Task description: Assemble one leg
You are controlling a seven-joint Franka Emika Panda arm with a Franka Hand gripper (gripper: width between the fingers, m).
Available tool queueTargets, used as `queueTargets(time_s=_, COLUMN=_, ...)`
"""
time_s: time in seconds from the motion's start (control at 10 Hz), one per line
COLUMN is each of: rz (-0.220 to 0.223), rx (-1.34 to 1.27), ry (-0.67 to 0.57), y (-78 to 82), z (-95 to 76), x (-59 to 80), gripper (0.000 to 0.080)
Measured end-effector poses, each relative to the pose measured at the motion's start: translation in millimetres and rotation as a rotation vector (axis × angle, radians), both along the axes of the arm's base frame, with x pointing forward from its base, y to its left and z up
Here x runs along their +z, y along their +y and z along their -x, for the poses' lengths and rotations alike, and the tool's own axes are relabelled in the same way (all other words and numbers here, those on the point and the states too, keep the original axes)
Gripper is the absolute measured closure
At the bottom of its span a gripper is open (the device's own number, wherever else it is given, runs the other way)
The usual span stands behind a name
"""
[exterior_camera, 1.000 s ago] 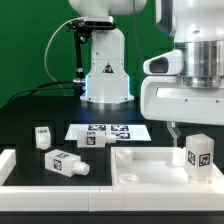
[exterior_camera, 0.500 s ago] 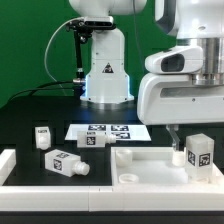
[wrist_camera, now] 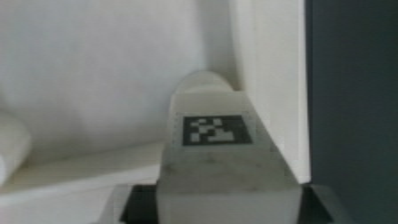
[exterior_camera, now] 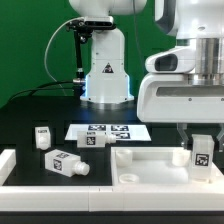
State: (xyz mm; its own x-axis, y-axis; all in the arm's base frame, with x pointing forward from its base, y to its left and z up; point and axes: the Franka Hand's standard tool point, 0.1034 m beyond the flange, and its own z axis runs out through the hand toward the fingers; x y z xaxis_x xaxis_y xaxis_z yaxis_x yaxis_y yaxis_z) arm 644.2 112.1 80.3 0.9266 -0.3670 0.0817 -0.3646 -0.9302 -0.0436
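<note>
My gripper [exterior_camera: 201, 138] is shut on a leg [exterior_camera: 201, 154], a small white block with a black-and-white tag. It holds the leg upright over the right end of the large white rimmed panel [exterior_camera: 150, 160]. I cannot tell whether the leg's lower end touches the panel. In the wrist view the leg [wrist_camera: 217, 150] sits between my two dark fingers [wrist_camera: 148, 205], tag facing the camera, with the white panel behind it. Three more legs are at the exterior view's left: one stands upright [exterior_camera: 42, 137], two lie on their sides [exterior_camera: 65, 163].
The marker board [exterior_camera: 105, 132] lies behind the panel. A second robot base [exterior_camera: 105, 75] stands at the back. A white rimmed edge [exterior_camera: 8, 165] runs along the exterior view's left and front. The table is black.
My gripper has turned slightly and closed on the leg. The other legs and the panel have not moved.
</note>
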Motion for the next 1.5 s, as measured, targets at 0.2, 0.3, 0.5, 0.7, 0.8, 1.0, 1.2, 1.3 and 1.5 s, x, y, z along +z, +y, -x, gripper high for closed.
queueTargets(time_s=0.2, rz=-0.003, rx=-0.274, ry=-0.003, y=-1.1, z=0.4, x=-0.1, gripper=0.0515)
queueTargets(time_s=0.3, rz=-0.030, rx=-0.431, ry=0.004, y=-3.1, z=0.7, x=-0.5, gripper=0.0515)
queueTargets(time_s=0.5, rz=-0.071, rx=-0.768, ry=0.010, y=-4.4, z=2.0, x=-1.4, gripper=0.0515)
queueTargets(time_s=0.7, rz=-0.104, rx=-0.974, ry=-0.018, y=-3.8, z=5.3, x=-1.2, gripper=0.0514)
queueTargets(time_s=0.8, rz=-0.121, rx=-1.043, ry=-0.024, y=-4.4, z=6.4, x=-1.1, gripper=0.0514)
queueTargets(time_s=1.0, rz=-0.107, rx=-0.932, ry=-0.023, y=-4.4, z=6.7, x=-1.1, gripper=0.0514)
queueTargets(time_s=1.2, rz=-0.061, rx=-0.590, ry=-0.010, y=-0.2, z=4.9, x=2.7, gripper=0.0246)
queueTargets(time_s=1.3, rz=-0.045, rx=-0.434, ry=-0.007, y=3.7, z=5.7, x=1.6, gripper=0.0246)
queueTargets(time_s=1.5, rz=-0.030, rx=-0.286, ry=-0.009, y=3.1, z=5.8, x=0.1, gripper=0.0155)
